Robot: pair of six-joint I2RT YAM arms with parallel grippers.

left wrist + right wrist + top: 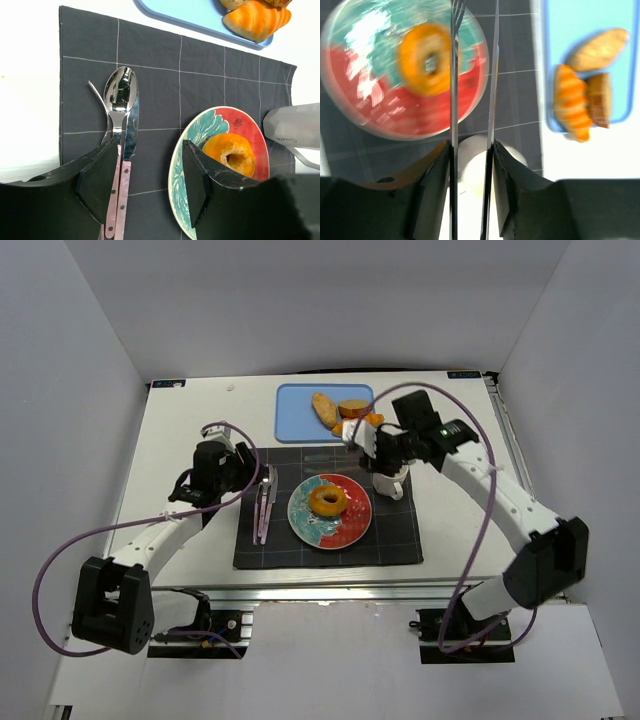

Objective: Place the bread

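A ring-shaped bread [328, 501] lies on a red and teal plate [355, 527] in the middle of the dark placemat; it also shows in the left wrist view [231, 151] and, blurred, in the right wrist view [425, 59]. My right gripper [377, 446] is shut on a pair of thin metal tongs [454, 75], held above the plate's far right side and over a white mug [390, 483]. The tong blades are apart and empty. My left gripper [243, 468] is open and empty, over the placemat's back left corner, by the top end of the cutlery.
A blue tray [295, 405] at the back holds a croissant [573, 107] and two other pieces of bread. A spoon [120, 95], a knife and a fork lie on the placemat's left side [263, 505]. White walls enclose the table.
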